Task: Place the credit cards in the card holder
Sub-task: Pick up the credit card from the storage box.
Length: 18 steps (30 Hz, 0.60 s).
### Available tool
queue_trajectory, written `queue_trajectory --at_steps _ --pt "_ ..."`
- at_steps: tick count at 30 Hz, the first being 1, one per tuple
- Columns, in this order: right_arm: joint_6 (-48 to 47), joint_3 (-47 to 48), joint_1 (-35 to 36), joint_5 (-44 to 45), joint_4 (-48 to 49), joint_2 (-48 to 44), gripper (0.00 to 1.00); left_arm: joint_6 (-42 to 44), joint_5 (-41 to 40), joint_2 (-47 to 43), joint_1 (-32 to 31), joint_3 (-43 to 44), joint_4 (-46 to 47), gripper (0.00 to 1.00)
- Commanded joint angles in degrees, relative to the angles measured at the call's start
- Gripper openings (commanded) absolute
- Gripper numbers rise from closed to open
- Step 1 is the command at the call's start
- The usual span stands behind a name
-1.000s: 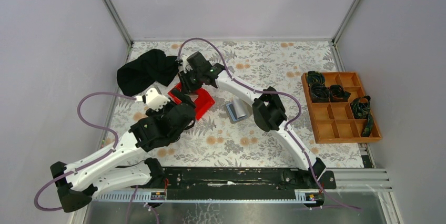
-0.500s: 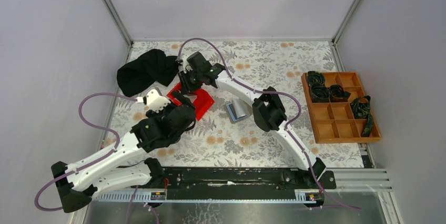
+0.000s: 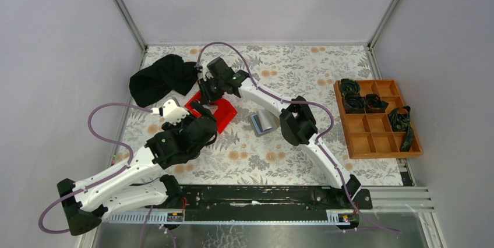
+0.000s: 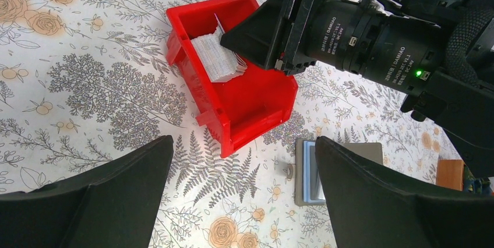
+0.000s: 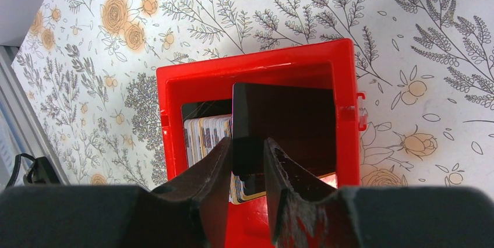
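- The right hand (image 5: 247, 143) is reached out over the red bin (image 5: 250, 62), which stands on the flowered desk (image 3: 291, 67) left of centre.
- The right hand's fingers are pressed onto a dark card (image 5: 279, 114), which is not yet pinched at one edge, inside the bin.
- More credit cards (image 5: 207, 131) are packed on edge in a row along the bin's wall, just beside the dark card. From the left wrist they are seen as a whitish-grey bundle (image 4: 218, 59) against the right hand's fingertip.
- The left hand (image 4: 243, 146) is held above the desk at the near side of the bin. Its fingers are spread wide and nothing is between them.
- The card holder (image 3: 263, 123) lies flat on the desk just right of the bin, apart from it and touched by neither hand. It is partly hidden behind the left hand's finger in the wrist view (image 4: 301, 172).
- A paler panel is seen on the holder's upper face; whether this is a card cannot be told.
- A black cloth (image 3: 160, 79) is bunched at the far left of the desk.
- An orange tray (image 3: 361, 143) of compartments sits at the right edge, well apart from the bin.
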Motion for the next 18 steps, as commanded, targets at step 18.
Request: queue_trajectory --at_steps 18 --pt "-0.8 -0.7 0.4 -0.2 0.9 -7.1 0.27 -0.5 -1.0 0.2 0.4 -0.4 1.3 0.98"
